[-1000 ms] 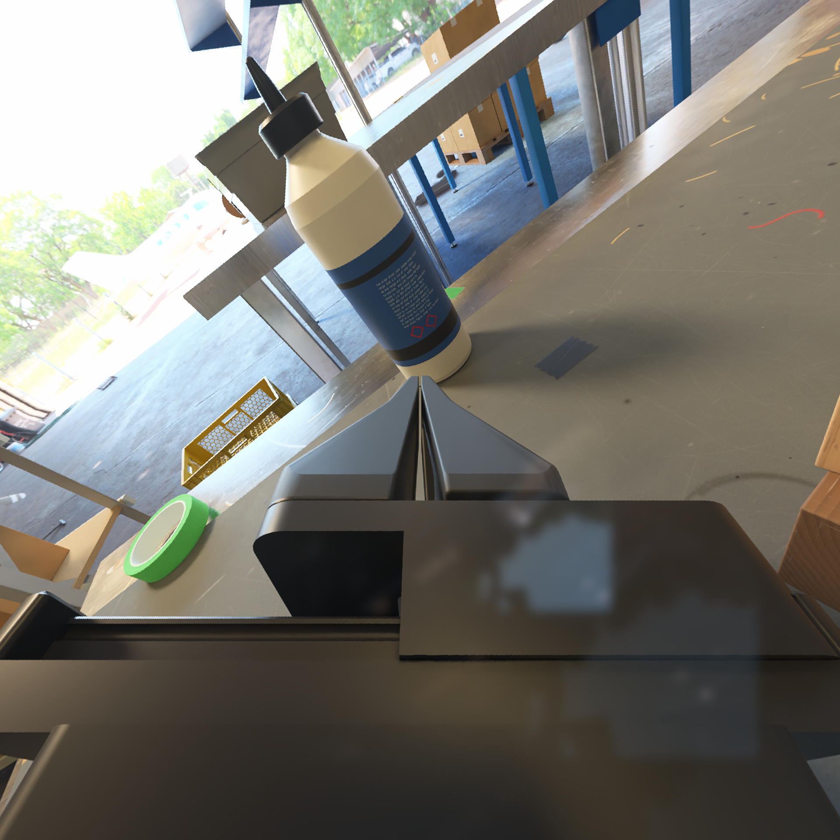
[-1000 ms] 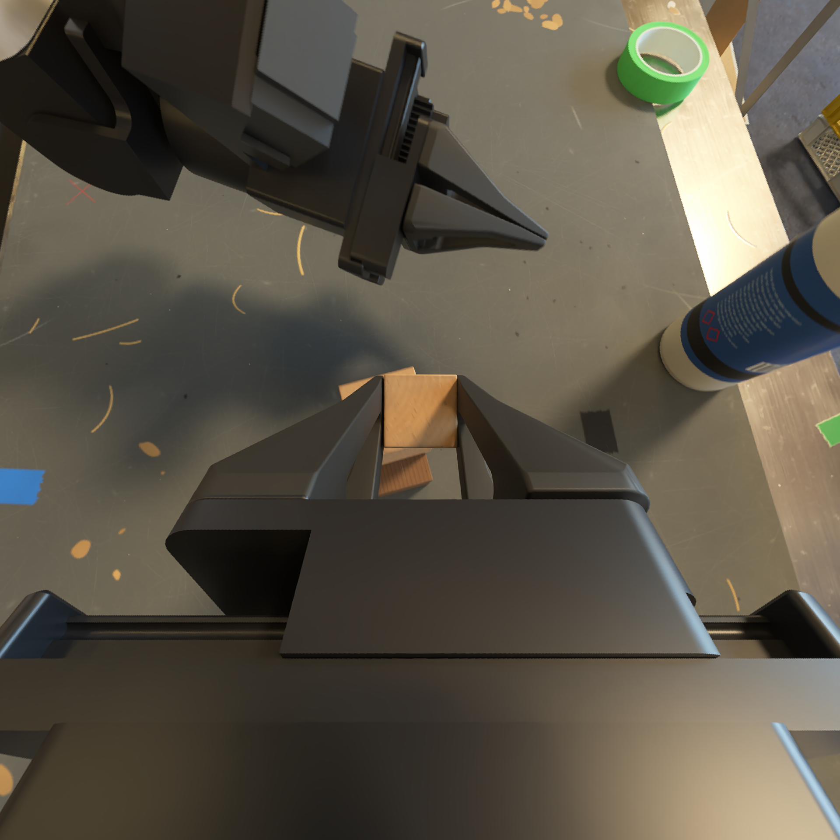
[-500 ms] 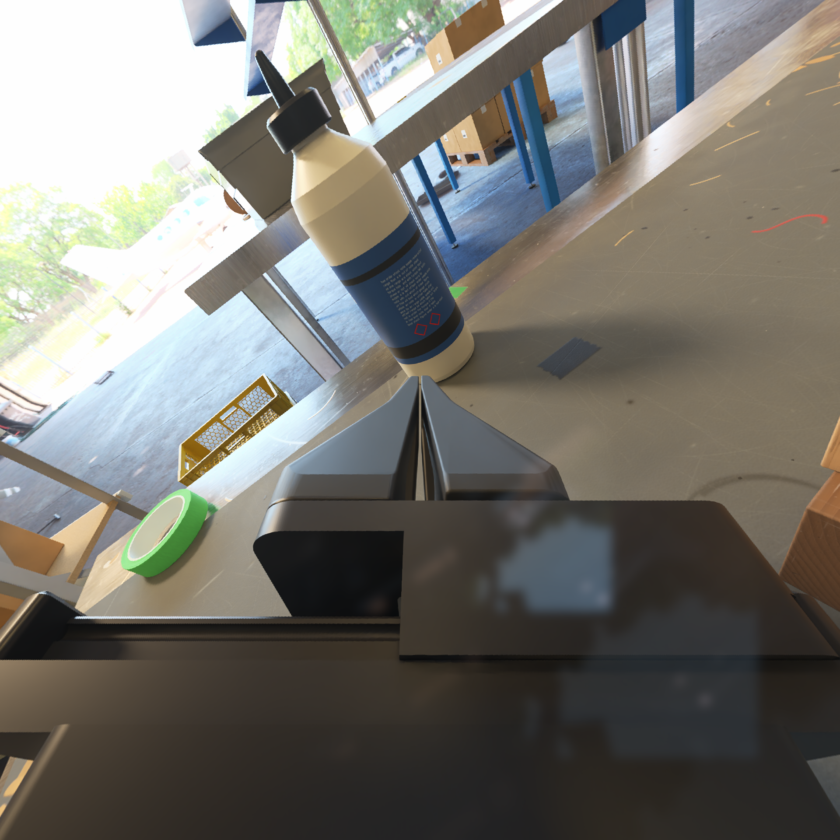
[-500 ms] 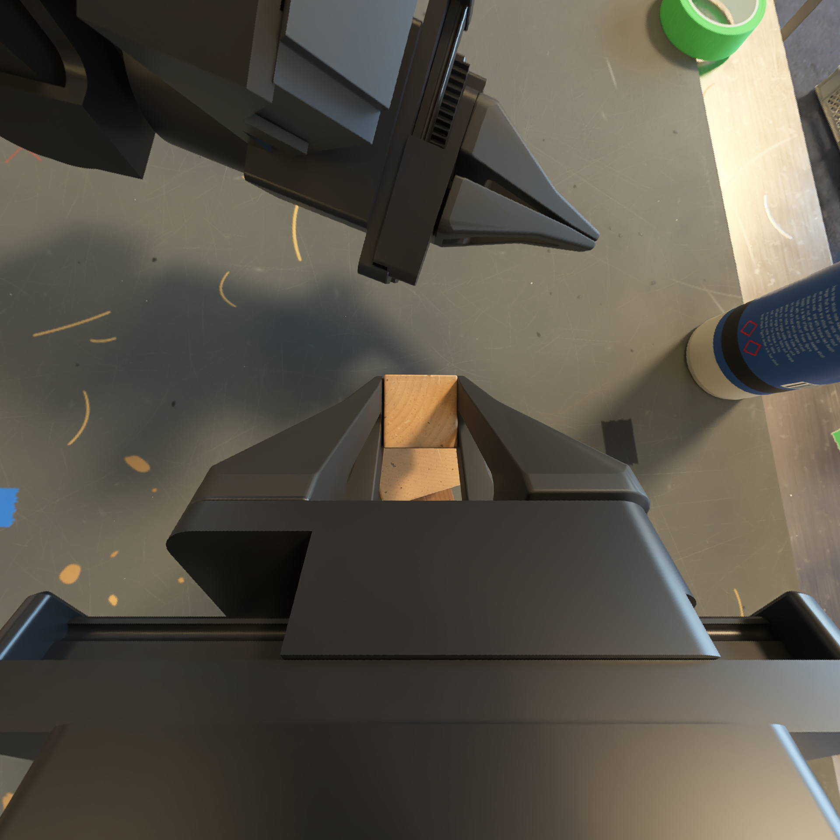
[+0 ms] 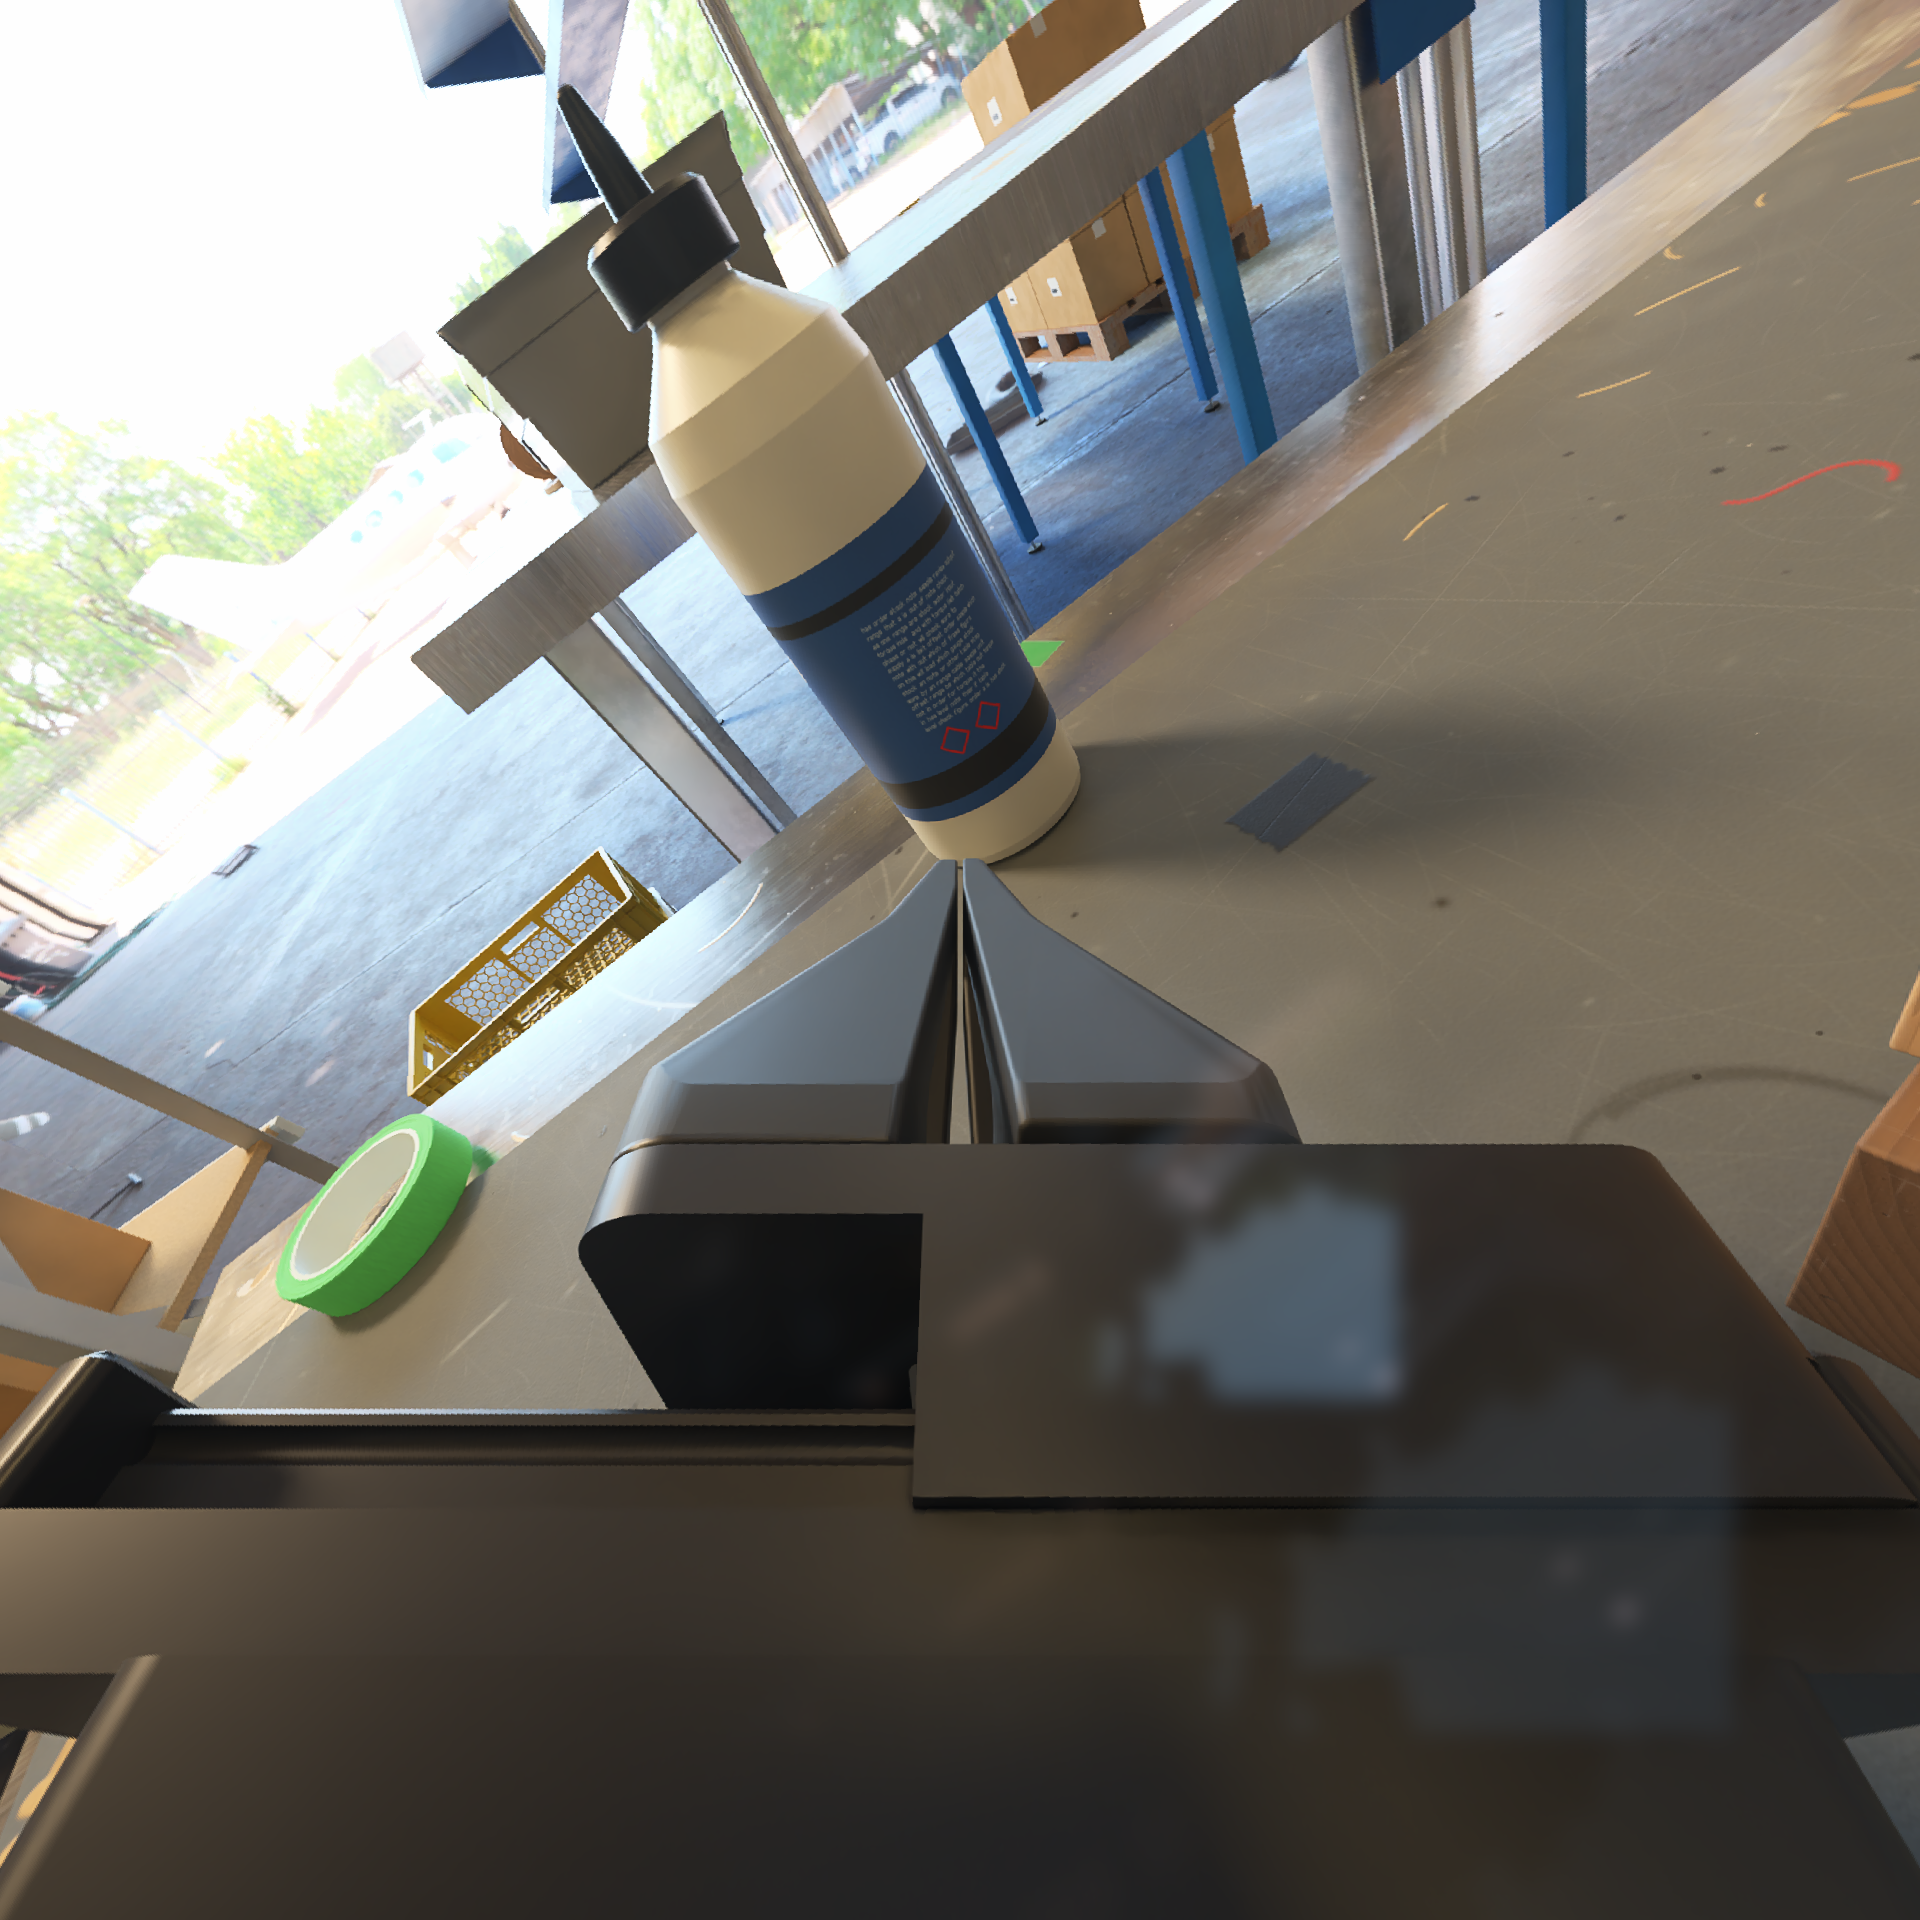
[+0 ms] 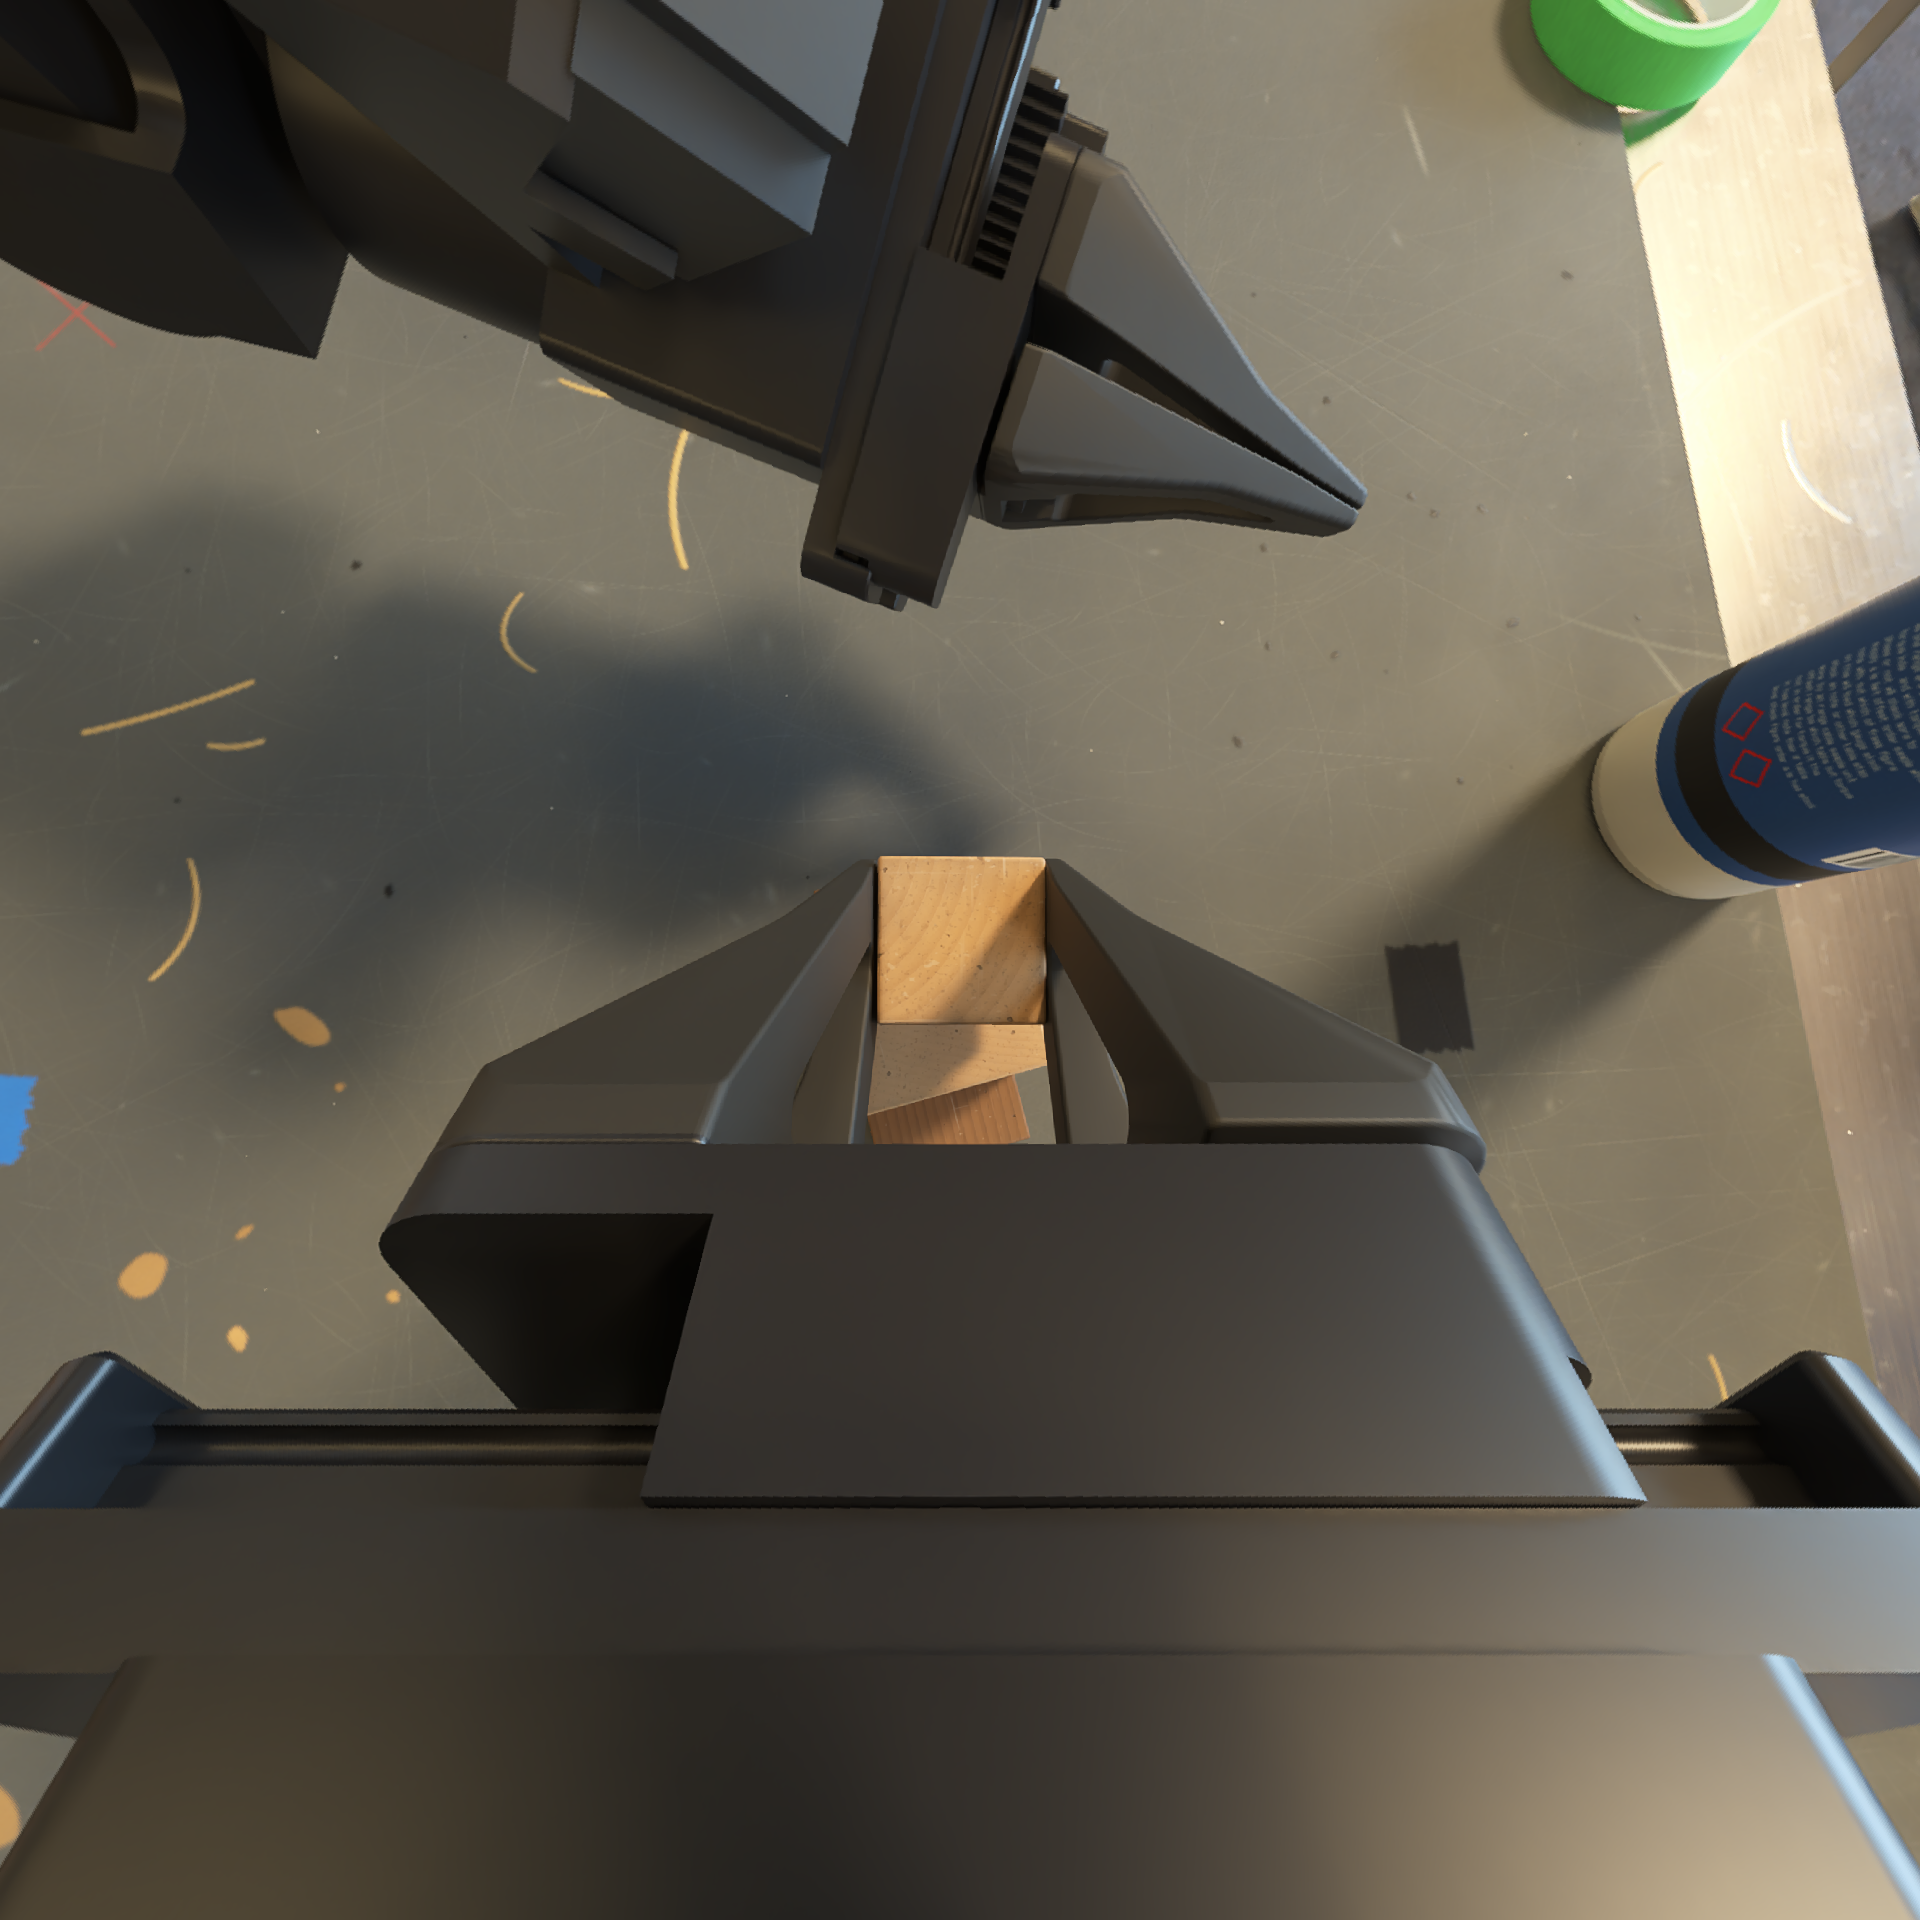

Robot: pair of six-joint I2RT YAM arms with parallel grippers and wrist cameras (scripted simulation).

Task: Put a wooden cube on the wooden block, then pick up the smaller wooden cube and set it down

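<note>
In the right wrist view my right gripper (image 6: 961,935) is shut on a light wooden cube (image 6: 961,940), held over the dark table. Between the fingers, just below the cube, part of another wooden piece (image 6: 951,1117) shows, turned at a slight angle; most of it is hidden by the gripper body. My left gripper (image 5: 961,868) is shut and empty, pointing at the base of the glue bottle. It also shows at the top of the right wrist view (image 6: 1345,509), above and beyond the cube. Wood (image 5: 1870,1247) shows at the right edge of the left wrist view.
A white glue bottle with a blue label (image 5: 831,540) stands near the table's metal edge, and also shows in the right wrist view (image 6: 1766,779). A green tape roll (image 5: 374,1216) lies by the same edge. A yellow crate (image 5: 530,966) sits on the floor beyond.
My right gripper has come down with the cube, so the table and left gripper look larger and the wood beneath is now directly under it. The left gripper has shifted only slightly.
</note>
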